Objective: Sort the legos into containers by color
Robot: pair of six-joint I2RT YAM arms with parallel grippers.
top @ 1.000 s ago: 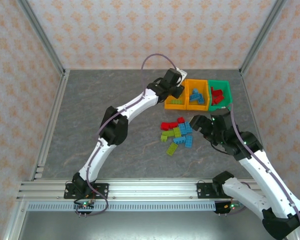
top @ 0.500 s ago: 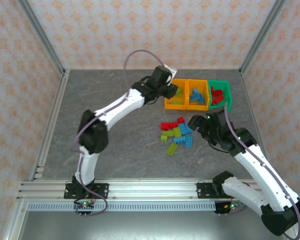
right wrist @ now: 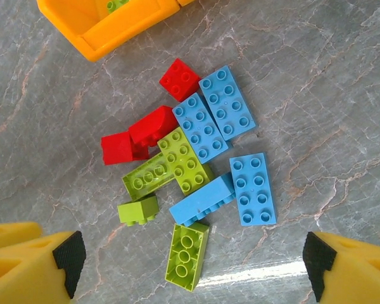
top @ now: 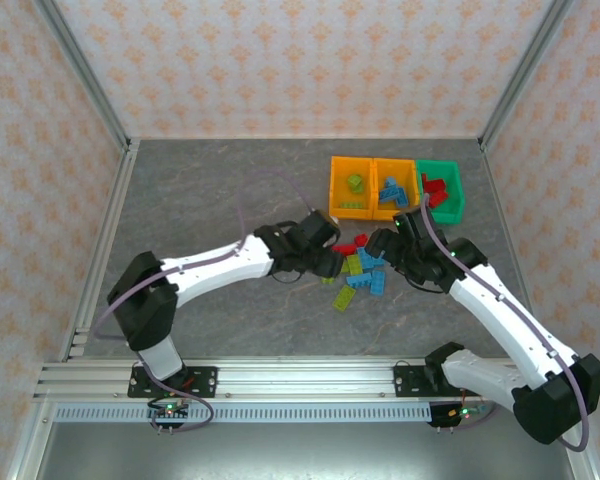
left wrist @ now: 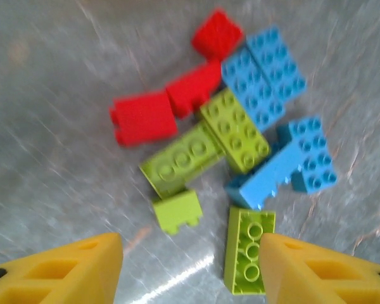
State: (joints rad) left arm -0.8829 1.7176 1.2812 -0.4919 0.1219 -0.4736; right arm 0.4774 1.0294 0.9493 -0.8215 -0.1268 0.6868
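The loose legos lie in a pile (top: 360, 272) on the grey table: red bricks (right wrist: 142, 136), light blue bricks (right wrist: 253, 189) and lime green bricks (right wrist: 177, 163), with one green brick (right wrist: 187, 254) upside down at the near side. My left gripper (top: 325, 263) hangs at the pile's left edge, open and empty; its right finger (left wrist: 323, 272) is beside the upside-down green brick (left wrist: 248, 256). My right gripper (right wrist: 193, 265) hovers over the pile, open wide, holding nothing. Three containers stand behind: an orange bin (top: 336, 190) with green pieces, an orange bin (top: 378, 172) with blue ones, a green bin (top: 452, 180) with red ones.
The bins sit in a row at the back right of the table, the left orange one's corner (right wrist: 95, 38) close above the pile. Aluminium frame posts and patterned walls surround the table. Bare grey surface stretches to the left of the pile.
My left arm swung from over the left orange bin back down to the pile, and its jaws opened. My right gripper edged a little further over the pile.
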